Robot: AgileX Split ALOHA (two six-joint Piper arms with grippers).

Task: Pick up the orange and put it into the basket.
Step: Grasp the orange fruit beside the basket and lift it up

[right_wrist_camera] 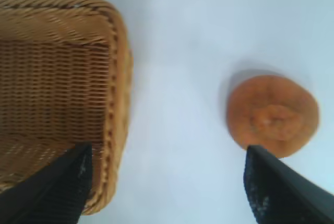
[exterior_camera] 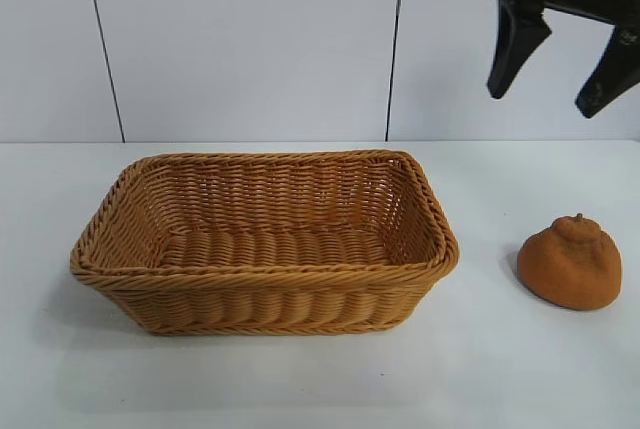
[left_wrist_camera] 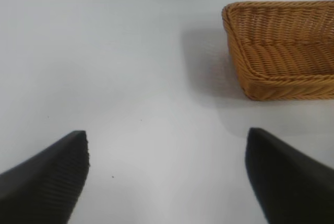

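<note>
Jaws on both arms stand wide apart and hold nothing. At the upper right of the exterior view the right gripper (exterior_camera: 565,69) hangs high in the air, its two black fingers (exterior_camera: 515,47) pointing down, above and a little left of the orange (exterior_camera: 570,263). Through its own wrist camera the gap between its fingers spans the bare table (right_wrist_camera: 177,78) between the basket's end and the fruit, with one finger (right_wrist_camera: 282,190) just below the orange in that frame. The left gripper (left_wrist_camera: 167,177) shows only in its wrist view, parked over bare table with the corner of the basket (left_wrist_camera: 282,46) at the upper right.

The step in hand reads as the approach, with nothing grasped yet. The next move calls for the right gripper to shift over until the orange sits centred between the fingers, then drop straight down and close around its widest part.

The orange rests on the table at the right of the exterior view, apart from the basket (exterior_camera: 265,274), which sits at centre and is empty. It is dull brownish-orange, squat and lumpy, with a wrinkled matte skin and a knobby bump on top.
</note>
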